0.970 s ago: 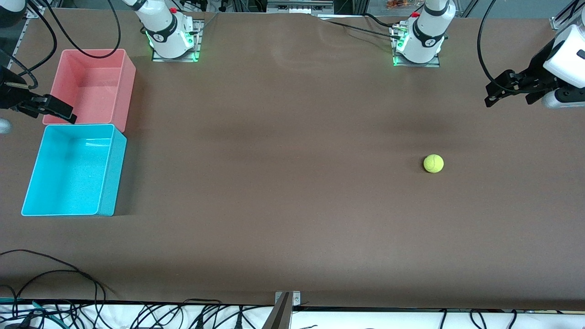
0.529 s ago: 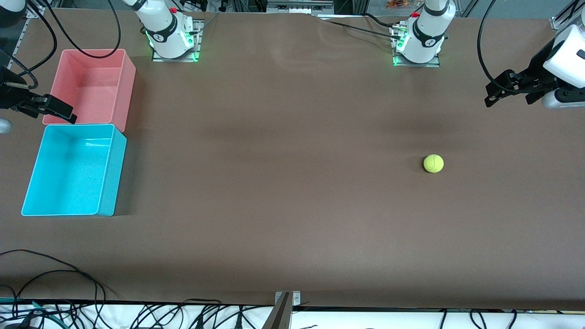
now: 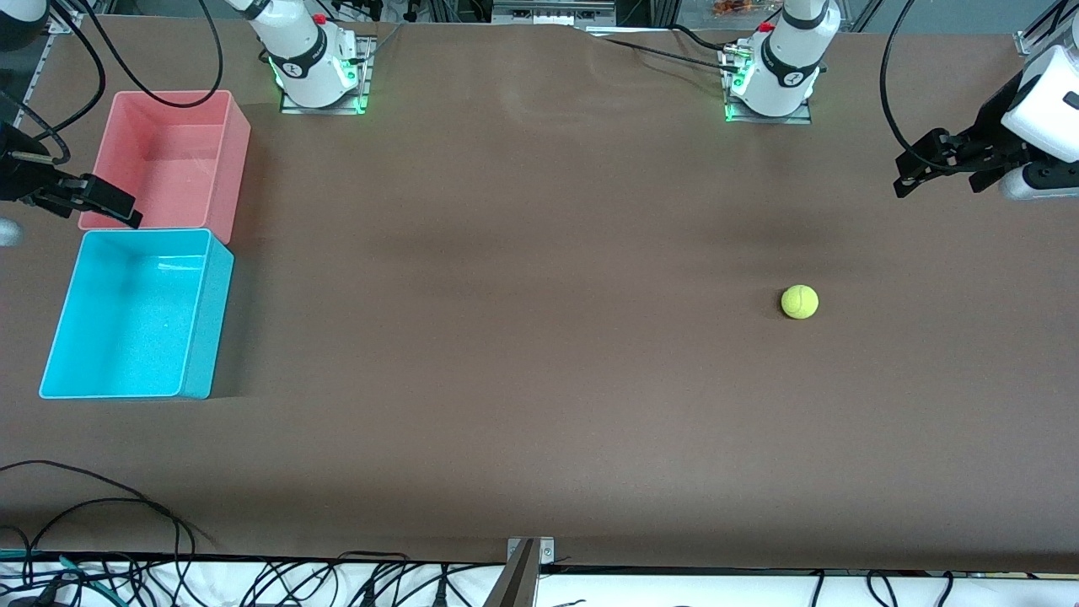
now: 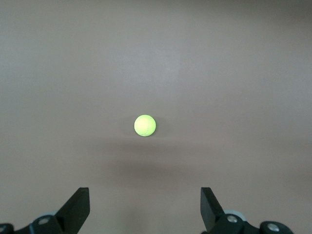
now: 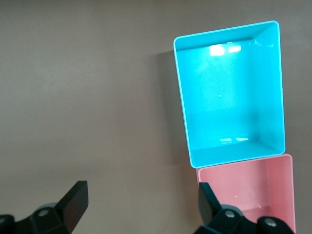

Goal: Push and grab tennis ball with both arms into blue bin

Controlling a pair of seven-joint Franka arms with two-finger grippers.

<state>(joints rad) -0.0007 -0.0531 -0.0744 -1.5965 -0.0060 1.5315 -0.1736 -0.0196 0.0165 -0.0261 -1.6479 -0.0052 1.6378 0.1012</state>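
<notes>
At the right of the frame, one tennis ball [image 3: 799,302] sat alone on open brown worktop [image 3: 539,337].
Two tubs touched at the left edge: blue bin [image 3: 135,314] empty, pink bin [image 3: 173,160] empty above it. Left claw [image 3: 915,173] and right claw [image 3: 105,202] hung raised, fingers apart, holding nothing.

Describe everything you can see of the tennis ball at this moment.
The tennis ball is a small, fuzzy, yellow-green sphere with a faint curved seam. It rests alone on the bare brown table, toward the left arm's end, with a soft shadow beside it. Nothing touches it. In the left wrist view it shows between the open fingers of the left gripper, which is up in the air and well clear of it. It is not in the blue bin.
</notes>
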